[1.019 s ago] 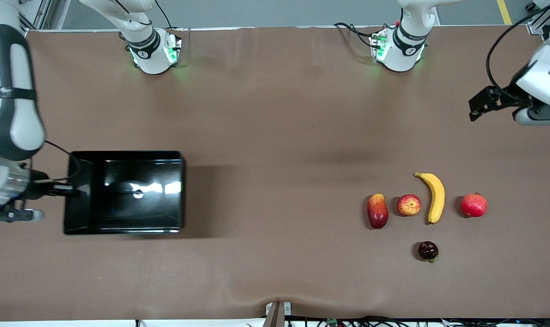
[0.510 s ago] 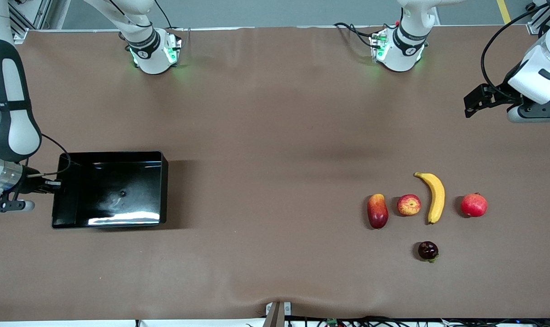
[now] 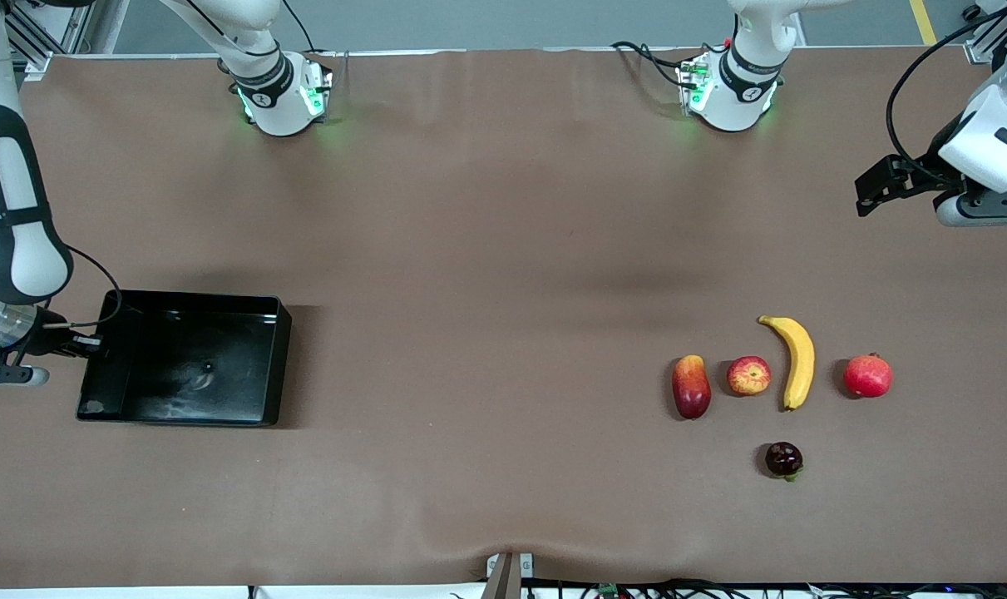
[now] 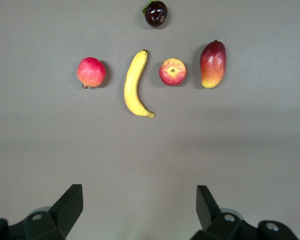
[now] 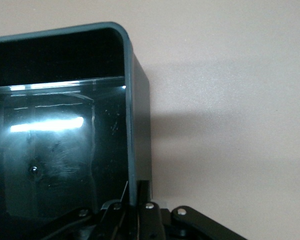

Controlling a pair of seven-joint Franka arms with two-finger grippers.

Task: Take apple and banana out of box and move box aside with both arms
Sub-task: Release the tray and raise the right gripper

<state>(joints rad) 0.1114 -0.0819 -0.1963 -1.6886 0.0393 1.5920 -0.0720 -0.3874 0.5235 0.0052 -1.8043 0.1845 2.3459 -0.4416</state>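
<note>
1. Right gripper is clamped on the short wall of the black tray at the right arm's end of the table. Right wrist view shows the fingers pinching that wall at its rim, one finger inside, one outside.
2. Tray sits level and casts a shadow on the brown table. Nothing in it, only glare on the glossy floor.
3. Left gripper hangs over bare table at the left arm's end, jaws spread wide, nothing between them. Left wrist view shows both fingertips well apart above the cloth.
4. Fruits lie in a row toward the left arm's end, well apart from the tray. Order from the tray side: mango, apple, banana, plain red fruit.
5. Apple is between mango and banana, just beside each, touching neither.
6. Banana lies flat, long axis running toward the front camera, stem end farther from it.
7. Dark purple fruit lies nearer the front camera than the row, roughly in line with the banana's tip.
8. Left wrist camera looks down on all five: banana, apple, mango, red fruit, purple fruit.
9. No fruit is touched by either gripper.
</note>
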